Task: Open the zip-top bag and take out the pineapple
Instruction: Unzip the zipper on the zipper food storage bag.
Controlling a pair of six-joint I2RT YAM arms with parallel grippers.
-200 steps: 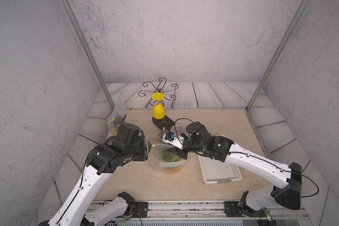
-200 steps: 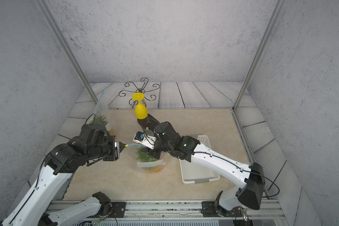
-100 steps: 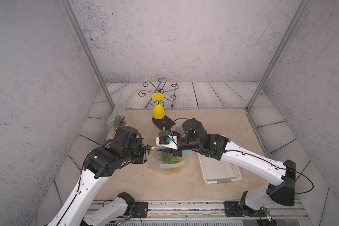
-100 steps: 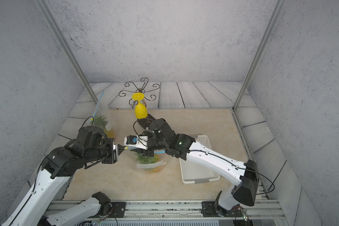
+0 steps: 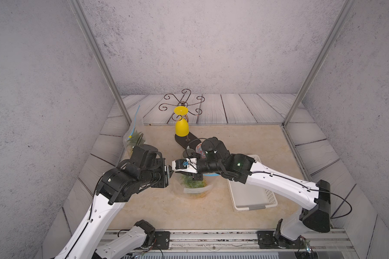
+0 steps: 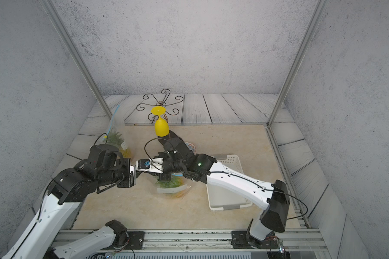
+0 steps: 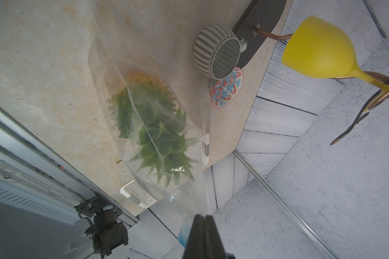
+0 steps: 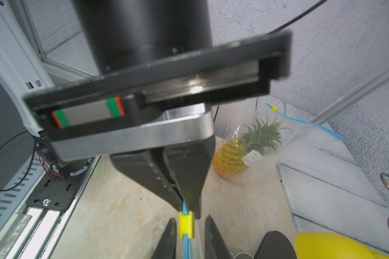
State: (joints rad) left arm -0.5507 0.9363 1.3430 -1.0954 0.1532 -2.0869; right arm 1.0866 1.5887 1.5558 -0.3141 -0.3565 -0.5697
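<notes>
A clear zip-top bag [image 5: 197,190] hangs in the middle with a pineapple [image 7: 148,125] inside, its green leaves showing through. My left gripper [image 7: 203,216] is shut on the corner of the bag's blue zip strip. In a top view my left gripper [image 5: 170,172] meets the right arm tip to tip. My right gripper [image 8: 189,220] is open, its fingers straddling the yellow slider [image 8: 186,227] with a gap on one side. The slider sits right at the left fingertips [image 8: 189,201].
A second bag with a pineapple [image 8: 256,143] leans at the back left [image 5: 135,139]. A yellow goblet [image 5: 182,127] hangs upside down on a wire stand. A ribbed cup [image 7: 218,53] and a patterned saucer [image 7: 226,88] lie behind the bag. A white basket [image 5: 249,192] stands right.
My right gripper has slid left along the bag's top until it faces the left gripper, and its jaws have narrowed round the slider. The left gripper has kept its hold.
</notes>
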